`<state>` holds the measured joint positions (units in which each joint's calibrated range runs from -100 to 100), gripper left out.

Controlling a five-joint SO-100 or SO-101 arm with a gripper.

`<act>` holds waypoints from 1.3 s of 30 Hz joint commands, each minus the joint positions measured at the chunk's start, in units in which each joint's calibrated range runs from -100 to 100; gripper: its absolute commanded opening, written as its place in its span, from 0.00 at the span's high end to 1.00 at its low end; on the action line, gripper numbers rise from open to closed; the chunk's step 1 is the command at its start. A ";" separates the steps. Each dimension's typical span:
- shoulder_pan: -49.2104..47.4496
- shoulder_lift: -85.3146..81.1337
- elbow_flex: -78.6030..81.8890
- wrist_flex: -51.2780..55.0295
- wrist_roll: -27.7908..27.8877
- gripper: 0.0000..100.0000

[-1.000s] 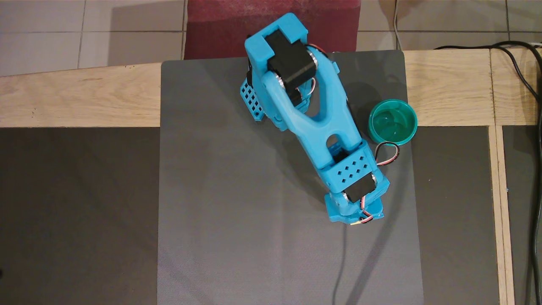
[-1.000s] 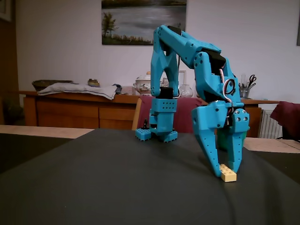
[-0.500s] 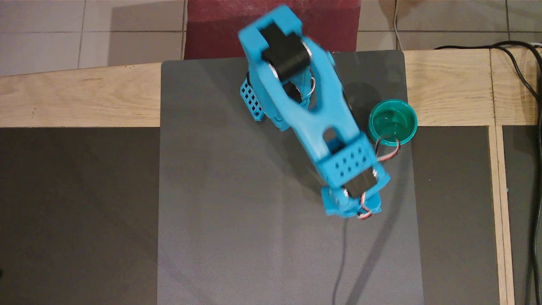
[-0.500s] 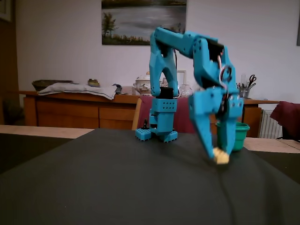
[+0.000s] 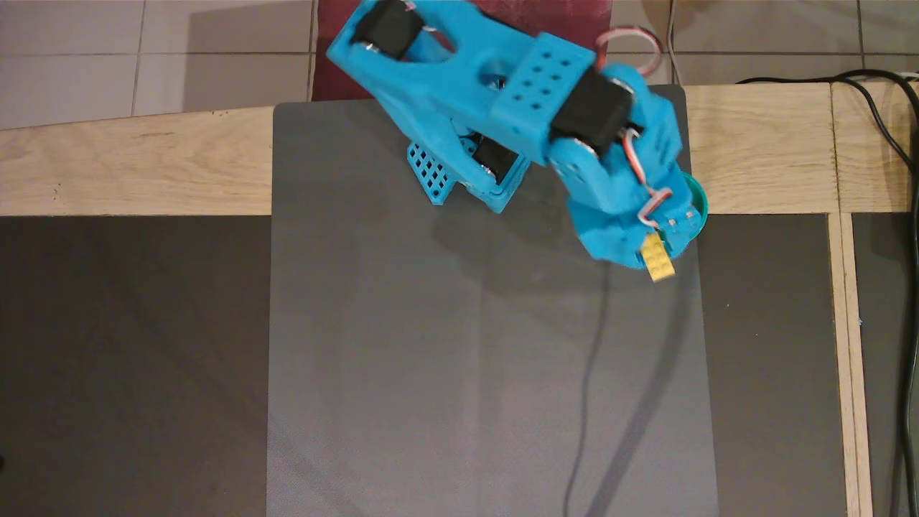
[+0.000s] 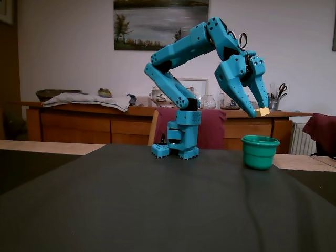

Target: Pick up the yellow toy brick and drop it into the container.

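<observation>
The end effector (image 6: 261, 111) is gripping the yellow toy brick (image 6: 262, 112) between its fingertips, holding it in the air above the container (image 6: 260, 151). In the overhead view, the yellow toy brick (image 5: 658, 257) is showing just past the container's (image 5: 698, 206) rim.

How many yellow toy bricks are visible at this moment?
1. The yellow toy brick is held at the tips of the gripper, raised above the container. No others show, though the arm hides part of the mat.
</observation>
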<state>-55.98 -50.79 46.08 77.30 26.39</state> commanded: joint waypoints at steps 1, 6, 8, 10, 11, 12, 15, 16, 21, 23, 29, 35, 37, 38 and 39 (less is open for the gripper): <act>-2.55 -1.07 -3.75 0.76 -1.92 0.99; -4.49 -0.98 -4.47 0.31 -3.65 0.99; -5.65 -0.98 -4.38 0.31 -4.43 0.99; -7.66 -0.98 -4.20 0.31 -5.84 0.99; -8.43 -0.98 -4.11 0.31 -6.37 0.99; -9.21 -0.98 -4.02 0.40 -6.79 0.99; -11.14 -0.98 -3.75 0.31 -7.83 0.99; -11.45 -0.98 -3.75 0.22 -8.25 0.99; -11.22 -0.98 -1.50 -2.18 -8.67 0.99; -11.45 -0.98 2.57 -4.58 -8.67 0.99; -11.68 -1.07 7.17 -6.44 -8.93 0.99; -11.76 -1.57 7.89 -6.53 -10.03 0.99; -11.76 -1.57 7.89 -6.44 -10.03 0.99; -11.76 -1.41 7.89 -6.44 -9.97 0.99; -11.76 -1.15 7.98 -6.44 -9.97 0.97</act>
<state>-67.41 -51.47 54.33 71.40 16.50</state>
